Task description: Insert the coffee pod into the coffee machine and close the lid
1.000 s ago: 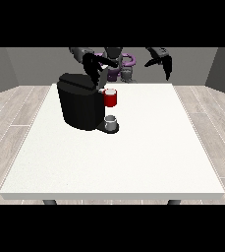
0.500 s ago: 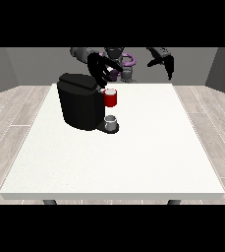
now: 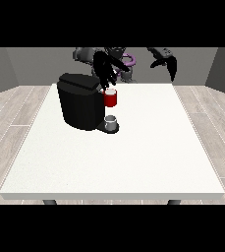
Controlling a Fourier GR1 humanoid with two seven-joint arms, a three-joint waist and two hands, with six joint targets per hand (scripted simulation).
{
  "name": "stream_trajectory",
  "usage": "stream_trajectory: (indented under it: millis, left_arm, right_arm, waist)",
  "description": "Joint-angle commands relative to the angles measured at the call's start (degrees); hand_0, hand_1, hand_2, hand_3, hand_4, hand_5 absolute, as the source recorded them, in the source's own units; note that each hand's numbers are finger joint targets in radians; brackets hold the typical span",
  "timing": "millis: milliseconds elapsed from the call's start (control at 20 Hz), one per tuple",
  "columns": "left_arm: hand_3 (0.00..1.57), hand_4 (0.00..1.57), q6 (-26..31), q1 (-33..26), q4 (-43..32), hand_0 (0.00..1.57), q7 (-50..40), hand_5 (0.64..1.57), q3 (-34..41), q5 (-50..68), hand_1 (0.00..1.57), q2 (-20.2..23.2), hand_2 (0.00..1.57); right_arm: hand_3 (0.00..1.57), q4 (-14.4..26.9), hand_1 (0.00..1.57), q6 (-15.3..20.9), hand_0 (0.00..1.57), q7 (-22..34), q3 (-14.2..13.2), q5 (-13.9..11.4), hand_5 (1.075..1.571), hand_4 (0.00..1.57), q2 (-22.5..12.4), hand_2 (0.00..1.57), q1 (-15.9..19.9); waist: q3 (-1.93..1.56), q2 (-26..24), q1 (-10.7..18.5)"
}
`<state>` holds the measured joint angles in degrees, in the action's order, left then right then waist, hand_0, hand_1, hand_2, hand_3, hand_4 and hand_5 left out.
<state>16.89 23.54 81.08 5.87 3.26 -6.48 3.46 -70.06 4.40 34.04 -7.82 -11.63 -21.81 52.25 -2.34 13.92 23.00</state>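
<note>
Two black hands hover at the white surface (image 3: 133,162)'s far edge. The hand at the view's left (image 3: 105,70), fingers spread and holding nothing, hangs over the coffee machine (image 3: 79,101); the hand at the view's right (image 3: 167,62), fingers drooping, is raised apart. A grey thing (image 3: 111,122) sits at the machine's base.

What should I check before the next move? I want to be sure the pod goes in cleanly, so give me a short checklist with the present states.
1. Coffee machine upright on the table: ok.
2. Hand at the view's left above the machine's front: ok.
3. Pod in that hand: cannot tell.
4. Lid open: cannot tell.
5. Hand at the view's right held away from the machine: ok.
6. Red thing at the machine and a grey thing below it in their places: ok.
</note>
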Motion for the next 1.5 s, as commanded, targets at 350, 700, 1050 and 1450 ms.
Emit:
stream_trajectory:
  millis: [350,700,1050,1450]
  left_arm:
    - [0.00,0.22,3.04,5.31,0.82,0.00,1.40,1.571,-0.14,1.29,0.00,1.75,0.00]
    - [0.00,0.30,3.29,5.53,2.56,0.00,-1.91,1.571,-0.46,2.19,0.00,1.44,0.00]
    - [0.00,0.25,2.59,1.77,4.65,0.00,-2.26,1.571,-2.25,1.79,0.00,-0.27,0.00]
    - [0.00,0.27,1.20,-4.20,1.82,0.00,-1.44,1.571,3.95,4.15,0.00,2.35,0.00]
  right_arm:
    - [0.00,-2.78,0.00,-1.76,0.00,-12.27,2.07,1.20,1.571,0.00,1.64,0.00,13.04]
    - [0.00,4.77,0.00,0.73,0.00,-19.32,3.64,0.22,1.571,0.13,7.27,0.00,13.57]
    - [0.00,9.22,0.00,0.59,0.00,-24.41,4.16,1.18,1.571,0.00,11.15,0.00,14.08]
    - [0.00,5.51,0.00,-2.86,0.00,-34.25,9.55,3.25,1.571,0.26,19.24,0.00,4.08]
  waist:
    - [2.36,7.40,9.79]
    - [2.36,8.03,8.67]
    - [2.36,4.23,6.56]
    - [2.34,-2.93,-3.61]
